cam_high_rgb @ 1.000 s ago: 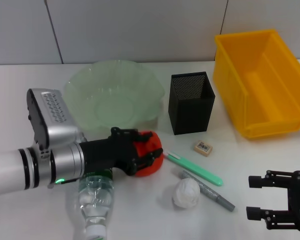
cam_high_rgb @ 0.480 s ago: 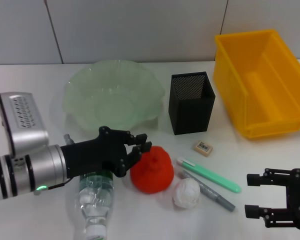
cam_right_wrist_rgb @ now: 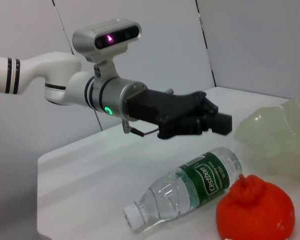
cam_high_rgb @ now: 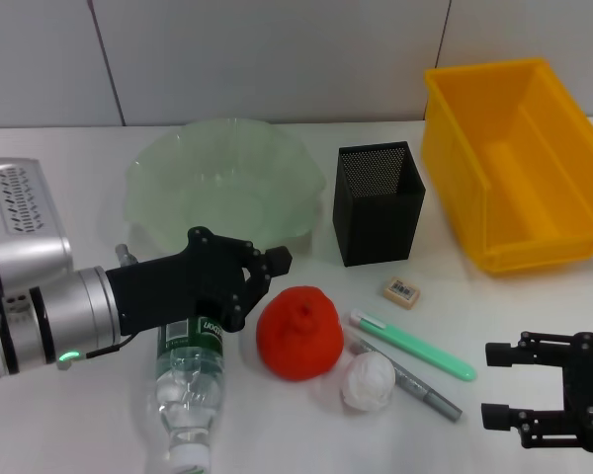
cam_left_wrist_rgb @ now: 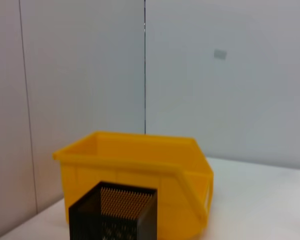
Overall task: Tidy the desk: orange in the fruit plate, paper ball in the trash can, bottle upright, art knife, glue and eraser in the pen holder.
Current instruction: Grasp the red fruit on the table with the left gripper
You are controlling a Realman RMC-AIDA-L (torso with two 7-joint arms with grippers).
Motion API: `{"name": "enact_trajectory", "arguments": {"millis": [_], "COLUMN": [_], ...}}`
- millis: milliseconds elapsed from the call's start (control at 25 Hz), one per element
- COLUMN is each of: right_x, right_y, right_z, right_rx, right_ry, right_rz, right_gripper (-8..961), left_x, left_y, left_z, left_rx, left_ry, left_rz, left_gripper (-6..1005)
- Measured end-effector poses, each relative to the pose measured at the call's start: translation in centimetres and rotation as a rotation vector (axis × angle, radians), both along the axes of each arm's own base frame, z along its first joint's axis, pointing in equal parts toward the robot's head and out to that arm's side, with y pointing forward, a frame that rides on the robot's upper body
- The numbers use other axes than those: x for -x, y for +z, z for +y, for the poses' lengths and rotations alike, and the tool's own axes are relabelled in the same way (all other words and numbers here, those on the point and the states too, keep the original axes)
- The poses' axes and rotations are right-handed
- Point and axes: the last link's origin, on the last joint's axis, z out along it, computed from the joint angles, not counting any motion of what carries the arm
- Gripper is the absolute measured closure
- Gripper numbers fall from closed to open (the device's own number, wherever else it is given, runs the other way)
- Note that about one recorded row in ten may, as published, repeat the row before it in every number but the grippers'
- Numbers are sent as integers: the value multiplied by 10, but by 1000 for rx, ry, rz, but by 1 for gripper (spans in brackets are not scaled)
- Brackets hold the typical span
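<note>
The orange (cam_high_rgb: 298, 333) lies on the table in front of the fruit plate (cam_high_rgb: 168, 193), free of any grip; it also shows in the right wrist view (cam_right_wrist_rgb: 255, 212). My left gripper (cam_high_rgb: 267, 286) is closed and empty, just left of the orange and above the bottle (cam_high_rgb: 190, 395), which lies on its side. The paper ball (cam_high_rgb: 368, 382) touches the orange's right side. The green art knife (cam_high_rgb: 413, 348), the grey glue pen (cam_high_rgb: 415, 383) and the eraser (cam_high_rgb: 401, 291) lie in front of the pen holder (cam_high_rgb: 378, 202). The trash can (cam_high_rgb: 514, 163) stands at the back right. My right gripper (cam_high_rgb: 494, 385) is open and empty at the front right.
The left wrist view shows the trash can (cam_left_wrist_rgb: 140, 170) behind the pen holder (cam_left_wrist_rgb: 112, 212). The right wrist view shows the lying bottle (cam_right_wrist_rgb: 190, 185), the fruit plate's rim (cam_right_wrist_rgb: 280, 135) and the left gripper (cam_right_wrist_rgb: 217, 122) above the bottle. A grey wall runs behind the table.
My left gripper has let go of the orange and drawn back to the left. The orange has shifted slightly right and forward, next to the paper ball. The right arm has barely moved.
</note>
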Motion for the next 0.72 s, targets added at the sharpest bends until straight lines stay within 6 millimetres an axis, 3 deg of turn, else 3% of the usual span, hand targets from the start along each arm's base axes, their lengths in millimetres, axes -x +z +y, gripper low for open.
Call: {"name": "enact_trajectory", "arguments": {"millis": [360, 720], "right_x": [0, 1], "right_y": [-1, -1], "right_z": [1, 2], "right_rx": [1, 3], "right_ry": [3, 3], "right_rz": [-3, -3], "right_gripper": [239, 242], "left_x": [9, 8], "left_y": [-11, -20], "left_z": [0, -6], "left_rx": [17, 63], "left_ry": [49, 54], "left_rz": [28, 34], "left_gripper": [968, 638]}}
